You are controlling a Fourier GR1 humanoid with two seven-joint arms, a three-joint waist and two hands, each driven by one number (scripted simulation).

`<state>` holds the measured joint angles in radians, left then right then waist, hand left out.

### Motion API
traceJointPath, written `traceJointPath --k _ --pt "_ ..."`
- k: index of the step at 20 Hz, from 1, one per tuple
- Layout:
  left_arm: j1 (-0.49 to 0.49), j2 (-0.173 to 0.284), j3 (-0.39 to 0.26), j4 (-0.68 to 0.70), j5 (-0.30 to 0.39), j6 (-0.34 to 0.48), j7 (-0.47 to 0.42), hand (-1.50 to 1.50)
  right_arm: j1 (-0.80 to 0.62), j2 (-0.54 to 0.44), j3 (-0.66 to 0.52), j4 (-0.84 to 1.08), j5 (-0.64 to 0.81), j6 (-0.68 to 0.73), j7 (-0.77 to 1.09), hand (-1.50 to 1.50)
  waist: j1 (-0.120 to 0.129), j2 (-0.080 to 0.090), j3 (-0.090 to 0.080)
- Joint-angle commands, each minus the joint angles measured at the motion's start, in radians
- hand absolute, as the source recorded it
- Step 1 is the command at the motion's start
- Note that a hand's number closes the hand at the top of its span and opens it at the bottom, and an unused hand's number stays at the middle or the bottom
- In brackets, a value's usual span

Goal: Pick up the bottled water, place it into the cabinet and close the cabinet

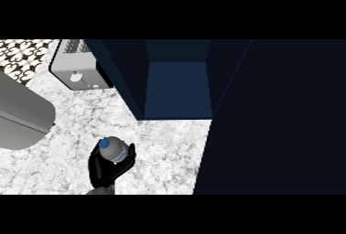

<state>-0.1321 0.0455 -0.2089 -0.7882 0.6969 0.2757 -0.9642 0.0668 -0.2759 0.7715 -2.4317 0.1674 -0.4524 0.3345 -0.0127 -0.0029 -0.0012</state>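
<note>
The hand (108, 168) hides the bottled water's (113, 148) lower part; the forearm is cut off at the lower edge.

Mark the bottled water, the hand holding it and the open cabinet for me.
bottled water (113, 150): head view, clear body below the blue cap.
left hand (106, 170): head view, black palm under the bottle.
cabinet (177, 87): head view, blue inner shelf floor.

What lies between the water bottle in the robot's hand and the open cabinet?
In the head view, only bare marble counter lies between the bottled water, held in the left hand, and the open cabinet.
</note>
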Motion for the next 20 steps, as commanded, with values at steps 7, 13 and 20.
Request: traceJointPath --k 7,13,20 --pt "0.047 0.119 -0.075 -0.061 -0.066 -0.269 0.073 1.5 0.033 -0.04 0.02 -0.137 0.095 0.003 0.055 -1.5 0.007 0.0 0.001" --pt "0.007 0.156 -0.065 -0.16 -0.093 -0.24 0.189 1.5 0.036 -0.057 -0.031 -0.107 0.04 0.01 0.011 -1.5 0.008 0.001 0.001" --pt "0.114 0.117 -0.121 -0.458 -0.08 -0.148 0.351 1.5 -0.018 -0.037 -0.002 -0.153 0.09 -0.001 0.109 -1.5 0.011 -0.002 0.001"
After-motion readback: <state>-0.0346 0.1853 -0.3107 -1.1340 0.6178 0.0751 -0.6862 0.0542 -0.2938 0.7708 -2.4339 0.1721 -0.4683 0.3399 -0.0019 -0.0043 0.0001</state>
